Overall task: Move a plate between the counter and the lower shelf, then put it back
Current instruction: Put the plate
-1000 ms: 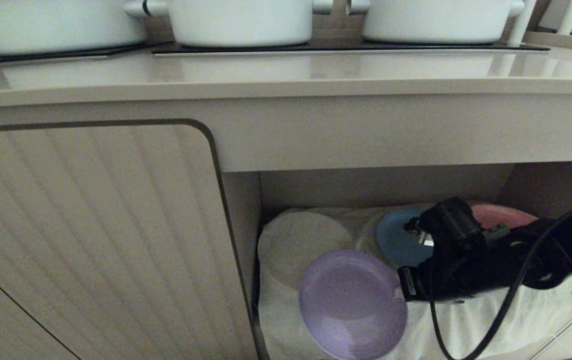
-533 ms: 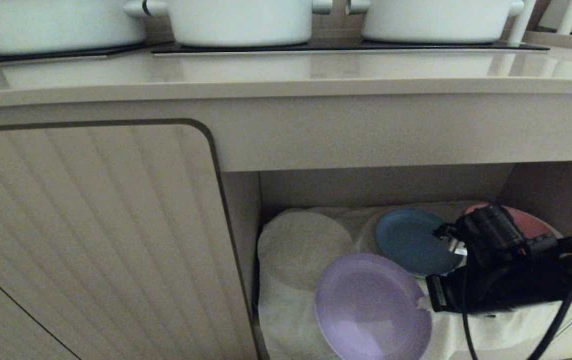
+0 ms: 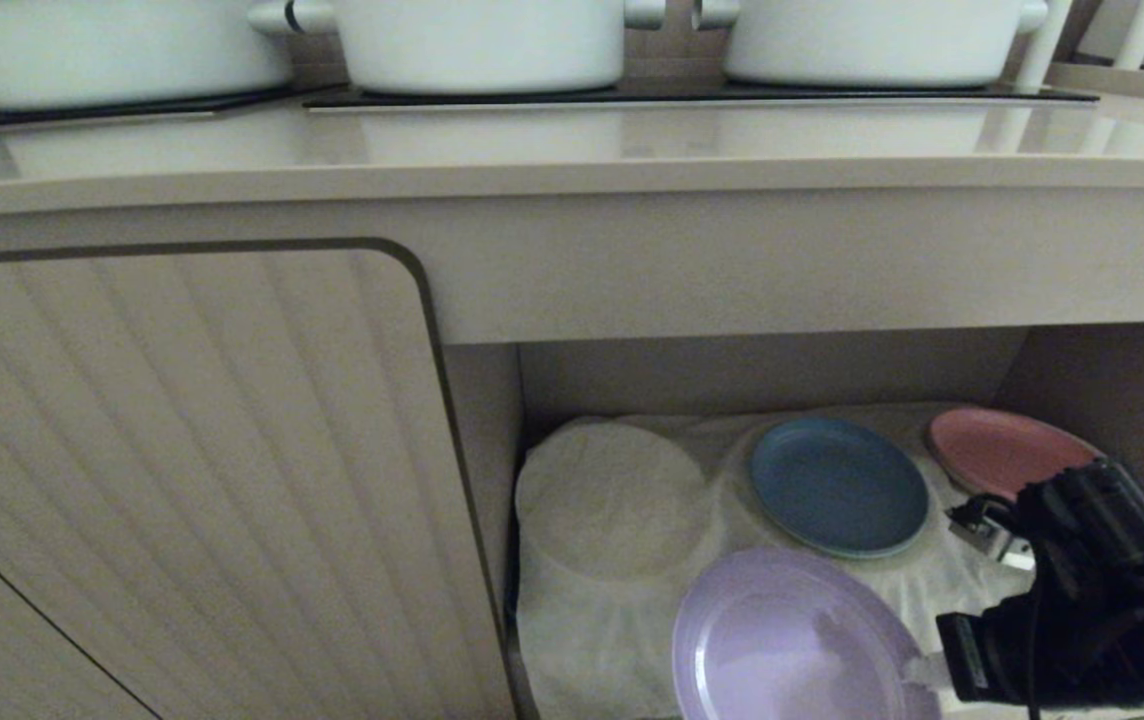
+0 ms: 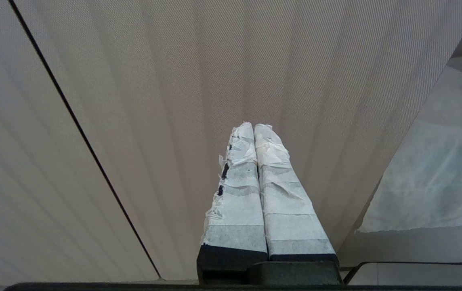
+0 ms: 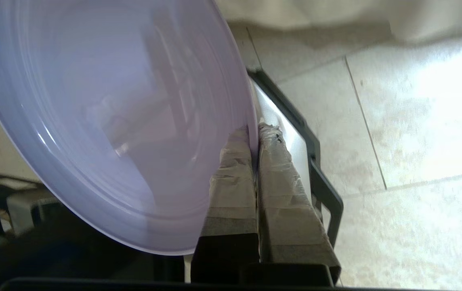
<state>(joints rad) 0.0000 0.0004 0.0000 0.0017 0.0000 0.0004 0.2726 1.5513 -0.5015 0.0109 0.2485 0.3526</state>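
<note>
Right wrist view is showing the right gripper point(image 5: 255, 133) clamped on the rim of the plate point(image 5: 110, 113), which is hanging tilted over the floor. Over the last second this arm has been drawing the plate point(image 3: 792, 640) out of the lower shelf point(image 3: 772, 375), away from the blue plate point(image 3: 837, 487) and pink plate point(image 3: 997, 448). That suggests the lift towards the table point(image 3: 532, 150) is coming next, while the left gripper point(image 4: 255, 133) is sitting pressed together by the cabinet door point(image 4: 134, 81).
</note>
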